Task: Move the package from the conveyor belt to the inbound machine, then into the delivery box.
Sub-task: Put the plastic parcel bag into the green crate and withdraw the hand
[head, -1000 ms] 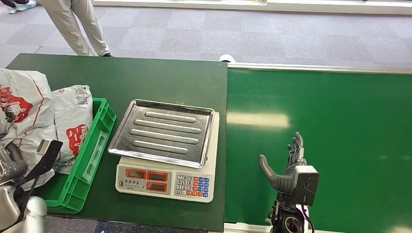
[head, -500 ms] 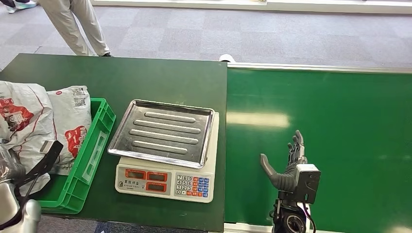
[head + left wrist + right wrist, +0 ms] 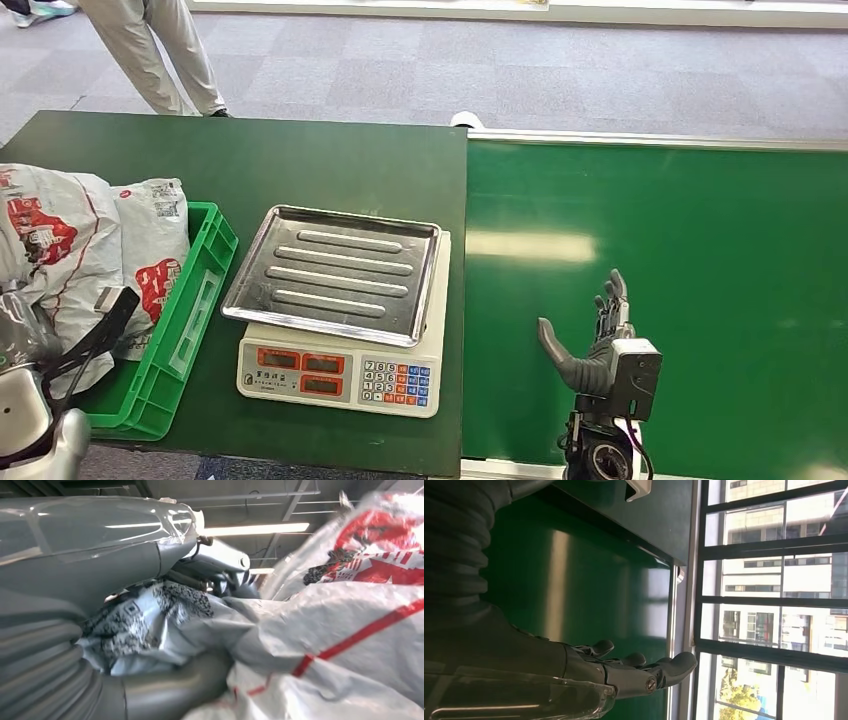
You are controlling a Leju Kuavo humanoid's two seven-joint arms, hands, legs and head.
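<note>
A white and grey package [image 3: 55,235] with red print sits at the far left, over the green delivery crate [image 3: 190,310]. My left hand [image 3: 90,565] is letting go of it, with the thumb [image 3: 165,687] under its crumpled plastic [image 3: 325,630] and the fingers mostly hidden by the bag. A second printed package [image 3: 155,250] lies in the crate beside it. The inbound scale [image 3: 340,375] with its steel tray stands bare in the middle. My right hand [image 3: 595,345] hovers over the green conveyor belt [image 3: 680,230], fingers spread [image 3: 624,672], holding nothing.
A person's legs [image 3: 160,55] stand behind the dark green table [image 3: 300,160] at the back left. The belt's metal rail [image 3: 650,140] runs along its far side. The crate sits at the table's front left corner.
The far-left package has shifted slightly down and right over the crate, and my left arm has pulled back a little. The right hand has stayed in place.
</note>
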